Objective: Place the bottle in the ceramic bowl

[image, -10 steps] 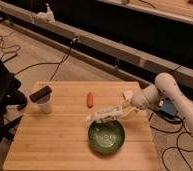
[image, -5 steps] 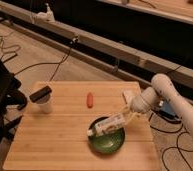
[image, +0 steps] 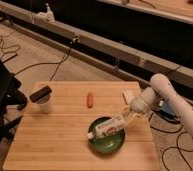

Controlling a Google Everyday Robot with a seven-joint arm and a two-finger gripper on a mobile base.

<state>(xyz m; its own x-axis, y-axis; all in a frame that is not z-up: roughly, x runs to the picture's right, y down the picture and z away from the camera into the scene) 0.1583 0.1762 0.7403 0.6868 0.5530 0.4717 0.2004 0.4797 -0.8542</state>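
Gripper (image: pixel 124 118) sits at the right edge of the green ceramic bowl (image: pixel 108 143), arm reaching in from the right. Fingers around the bottle's base end; they're part open, can't tell if the grip's firm. White bottle (image: pixel 106 128) lies tilted across the bowl, cap end low-left near the rim. Orange-red sausage (image: pixel 89 99) and white cup w/ black top (image: pixel 43 100) sit apart on the wooden table (image: pixel 45 145).
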